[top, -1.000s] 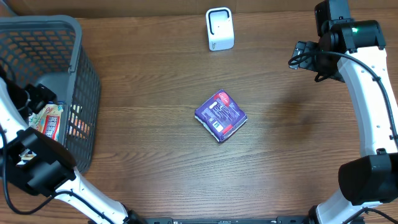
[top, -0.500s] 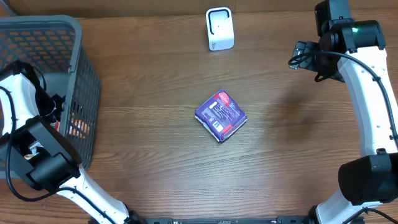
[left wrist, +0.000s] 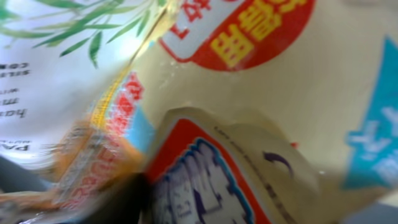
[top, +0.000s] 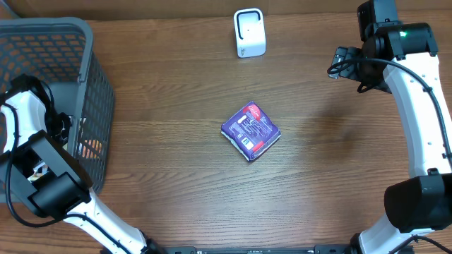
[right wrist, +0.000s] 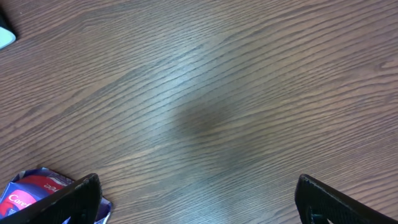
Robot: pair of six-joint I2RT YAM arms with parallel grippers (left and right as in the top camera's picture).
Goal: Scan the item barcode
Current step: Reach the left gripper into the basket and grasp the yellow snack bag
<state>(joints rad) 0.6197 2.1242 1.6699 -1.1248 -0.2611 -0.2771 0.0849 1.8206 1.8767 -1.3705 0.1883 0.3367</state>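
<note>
Where the scanner [top: 249,32] stands, the table [top: 176,176] shows woodgrain — brown.

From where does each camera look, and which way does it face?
Overhead: above the table, facing straight down; left arm, right arm, basket, pack, scanner.
Left wrist: inside the basket, pressed against packets; one finger visible at bottom edge.
Right wrist: above bare wood, facing down; open right gripper at bottom edge.
Shared: overhead and right wrist both show the pack.
</note>
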